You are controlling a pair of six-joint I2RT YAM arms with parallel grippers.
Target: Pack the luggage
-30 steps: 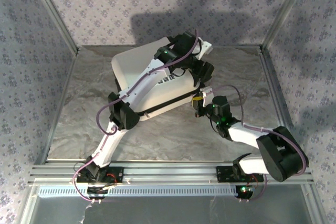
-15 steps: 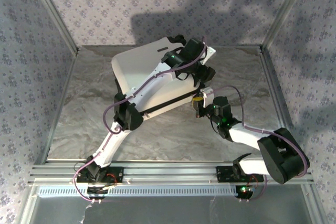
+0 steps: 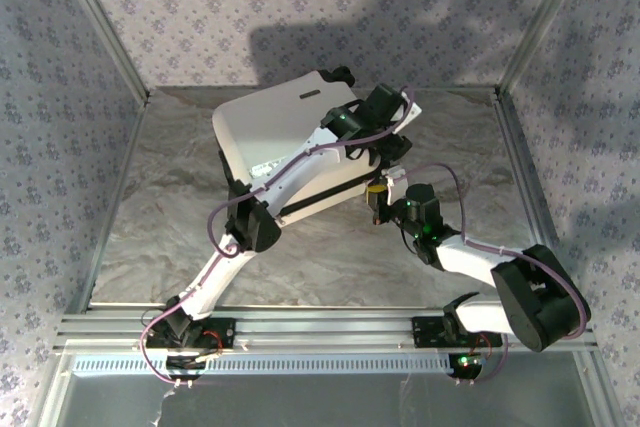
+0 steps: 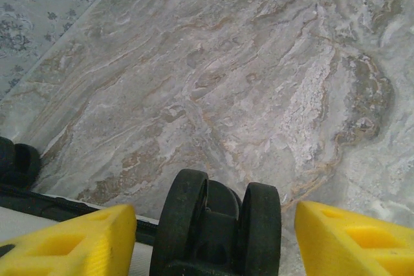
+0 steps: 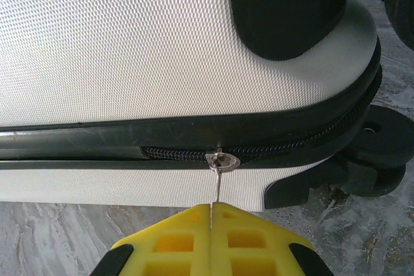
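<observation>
Nearest the arm bases, the right gripper (image 5: 211, 206) was closed, its yellow fingers pressed together on the thin metal zipper pull (image 5: 218, 182). In the top view, the right gripper (image 3: 376, 195) sat at the 4 o'clock edge of the luggage (image 3: 262, 129). Seen close up, the luggage (image 5: 129, 43) had a finely pebbled white shell split by a black zipper band (image 5: 77, 139), with the slider (image 5: 222, 159) set in the teeth. A black wheel (image 5: 380, 152) stood out at its 3 o'clock corner.

The case lay flat and closed on the marbled grey surface (image 3: 160, 207), just past centre toward 12 o'clock, a small black label (image 3: 308, 95) on its top shell. The left gripper (image 3: 398, 137) hung at its 2 o'clock corner. In the wrist view, the left gripper (image 4: 213, 214) was open, yellow fingers (image 4: 71, 240) wide apart either side of a black twin wheel (image 4: 184, 218).
</observation>
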